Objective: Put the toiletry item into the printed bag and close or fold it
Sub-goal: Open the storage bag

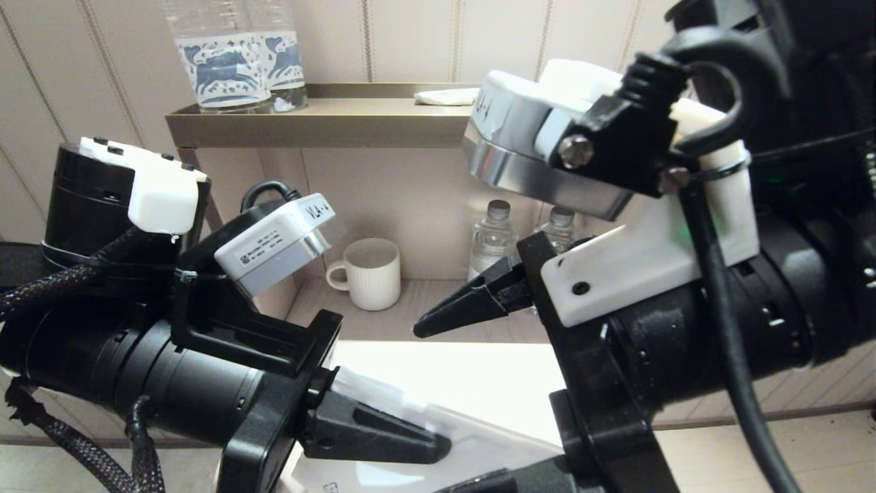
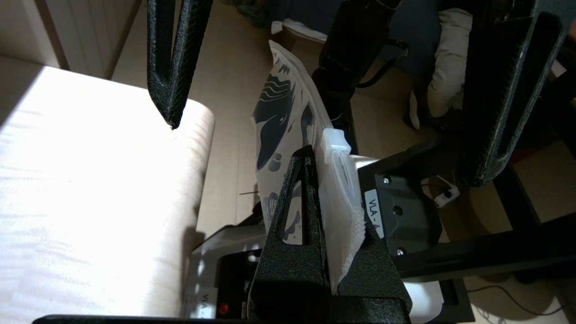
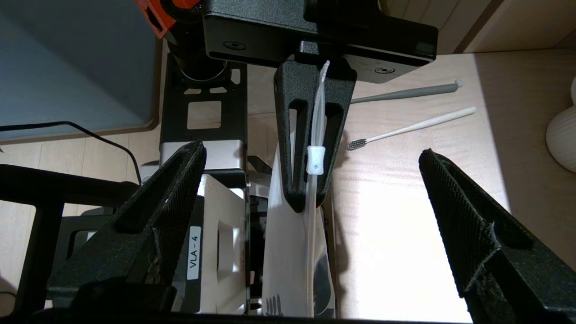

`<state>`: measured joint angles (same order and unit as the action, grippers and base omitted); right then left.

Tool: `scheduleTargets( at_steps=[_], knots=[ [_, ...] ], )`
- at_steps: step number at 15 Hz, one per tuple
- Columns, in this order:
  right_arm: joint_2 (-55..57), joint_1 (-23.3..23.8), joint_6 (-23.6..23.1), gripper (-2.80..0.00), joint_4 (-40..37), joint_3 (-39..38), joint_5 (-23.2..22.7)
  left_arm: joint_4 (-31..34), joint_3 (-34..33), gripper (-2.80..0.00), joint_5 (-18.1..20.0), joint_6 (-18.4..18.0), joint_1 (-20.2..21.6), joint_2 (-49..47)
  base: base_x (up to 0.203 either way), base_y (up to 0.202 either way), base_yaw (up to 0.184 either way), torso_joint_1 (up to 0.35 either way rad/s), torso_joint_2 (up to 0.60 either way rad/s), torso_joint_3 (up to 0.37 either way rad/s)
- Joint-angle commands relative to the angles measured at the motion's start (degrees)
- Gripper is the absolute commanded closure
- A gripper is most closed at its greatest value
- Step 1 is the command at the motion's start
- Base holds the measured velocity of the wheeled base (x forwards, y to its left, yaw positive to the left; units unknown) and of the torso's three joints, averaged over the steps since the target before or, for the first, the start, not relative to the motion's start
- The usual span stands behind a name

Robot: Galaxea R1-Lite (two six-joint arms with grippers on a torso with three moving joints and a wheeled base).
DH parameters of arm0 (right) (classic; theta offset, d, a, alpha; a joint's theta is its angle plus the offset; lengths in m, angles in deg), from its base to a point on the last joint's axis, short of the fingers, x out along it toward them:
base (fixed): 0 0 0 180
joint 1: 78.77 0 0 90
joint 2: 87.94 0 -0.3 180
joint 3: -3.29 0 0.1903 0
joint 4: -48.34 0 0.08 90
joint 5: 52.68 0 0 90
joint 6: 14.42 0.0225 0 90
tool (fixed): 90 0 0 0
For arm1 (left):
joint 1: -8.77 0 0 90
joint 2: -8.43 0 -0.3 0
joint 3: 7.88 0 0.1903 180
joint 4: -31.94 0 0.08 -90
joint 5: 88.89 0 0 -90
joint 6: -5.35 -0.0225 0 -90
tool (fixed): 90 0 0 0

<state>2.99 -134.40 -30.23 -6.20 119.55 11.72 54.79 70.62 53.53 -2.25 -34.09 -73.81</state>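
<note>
My left gripper (image 2: 330, 252) clamps the printed bag (image 2: 283, 121) at its zipper edge, above the surface (image 3: 405, 198). My right gripper (image 3: 310, 225) stands wide apart facing it. Bag judged light, limp, slippery; hold beside the slider.

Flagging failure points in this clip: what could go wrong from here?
The left gripper pinches only the zip edge of the white plastic pouch with dark prints, so it could slip. The right gripper hangs open, and both toothbrushes still lie on the table, so the pouch may get closed empty.
</note>
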Motion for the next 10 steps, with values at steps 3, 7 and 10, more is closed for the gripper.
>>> scheduleTargets(
  at_steps=[3,7,10],
  knots=[
    [-0.18,0.08,-0.10,-2.80,-0.12,-1.09,-1.37,-0.02,-0.50,0.00,0.31,-0.14,-0.02,0.79,0.000,0.000,0.000,0.000,0.00,0.000],
    [0.13,0.00,-0.10,-1.21,1.90,-1.22,-1.39,-0.02,-0.55,0.00,0.31,0.04,0.03,1.11,0.000,0.000,0.000,0.000,0.00,0.000],
    [0.30,-0.04,-0.05,0.00,1.91,-1.01,-2.50,-0.01,-0.64,0.00,0.31,0.21,-0.03,1.27,0.000,0.000,0.000,0.000,0.00,0.000]
  ],
)
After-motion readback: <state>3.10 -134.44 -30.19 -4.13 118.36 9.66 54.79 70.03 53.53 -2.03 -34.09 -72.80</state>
